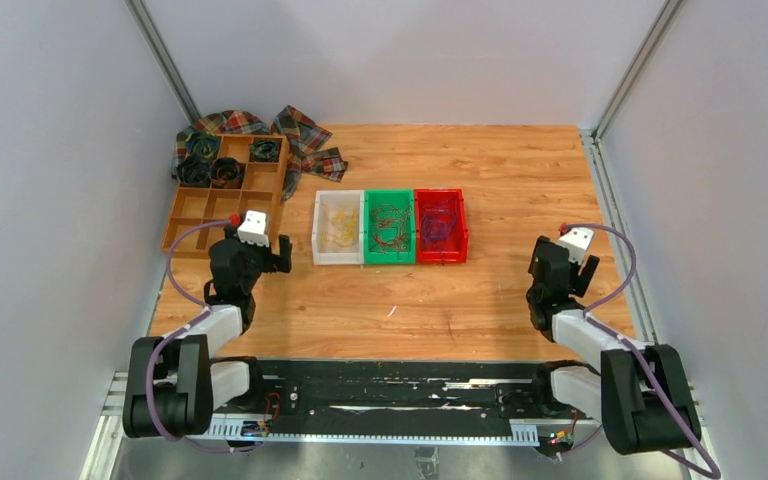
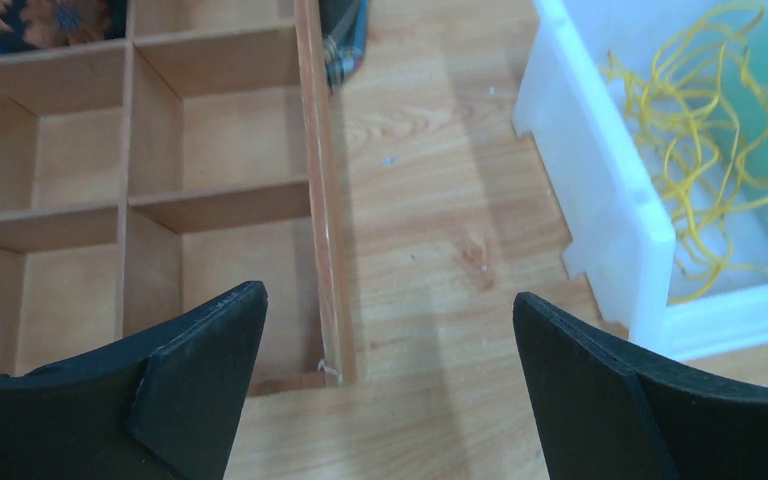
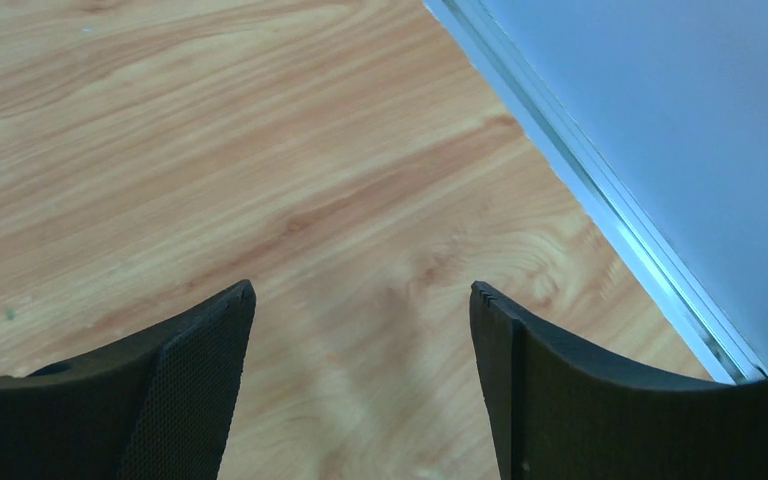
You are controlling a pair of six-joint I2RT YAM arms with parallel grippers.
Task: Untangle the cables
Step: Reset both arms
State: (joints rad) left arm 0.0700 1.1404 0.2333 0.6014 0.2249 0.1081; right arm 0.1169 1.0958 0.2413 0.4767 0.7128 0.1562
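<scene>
Wooden table [image 1: 520, 180] carried everything. At its far left sat a wooden divider tray [image 1: 192, 207], black coiled rolls [image 1: 196, 170] in its back cells and plaid cloth [image 1: 305, 135] behind it. Mid-table I saw three bins touching in a row: white bin [image 1: 340, 194], green bin [image 1: 390, 192], red bin [image 1: 440, 192].

The cables lay sorted by colour, none on either arm:
- yellow cables [image 2: 700, 150] in the white bin, thin loose overlapping loops
- red-brown cables [image 1: 390, 228] in the green bin, fine and tangled
- purple cables [image 1: 439, 226] in the red bin, fine; I couldn't make out the loops

Left gripper [image 2: 390, 300] was spread wide, holding nothing, over bare wood between the tray corner and the white bin. Right gripper [image 3: 362, 290] was likewise wide and empty, near the table's right edge.
</scene>
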